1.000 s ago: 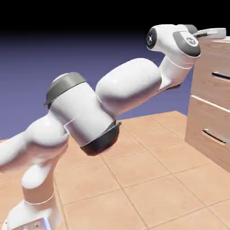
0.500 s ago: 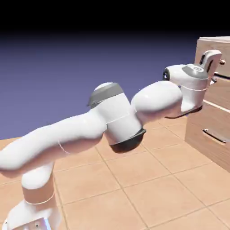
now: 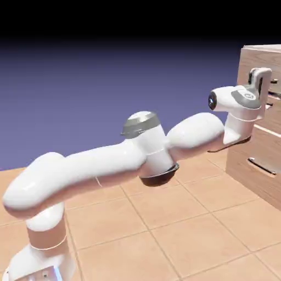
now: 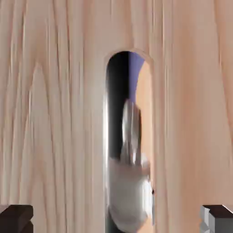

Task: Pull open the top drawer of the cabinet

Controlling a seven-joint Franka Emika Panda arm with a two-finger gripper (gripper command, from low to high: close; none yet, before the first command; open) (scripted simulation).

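The cabinet [image 3: 244,149] stands at the right edge of the exterior view, light wood with stacked drawers. My gripper [image 3: 267,86] is right up against the top drawer [image 3: 253,58], at the height of its handle. In the hand view that drawer's wood grain [image 4: 54,113] fills the picture. The shiny bar handle [image 4: 129,136] runs up the middle of it. The gripper [image 4: 117,219] is open: the dark fingertips [image 4: 16,218] sit far apart at the bottom corners, one on each side of the handle, and do not touch it.
The drawer below has its own thin dark handle [image 3: 261,166]. A tan tiled floor [image 3: 181,230] spreads under the outstretched arm. The robot's base [image 3: 38,258] stands at the lower left.
The arm has stretched out toward the cabinet. The hand came down from above the cabinet's top to the top drawer's front. The fingers stayed wide apart.
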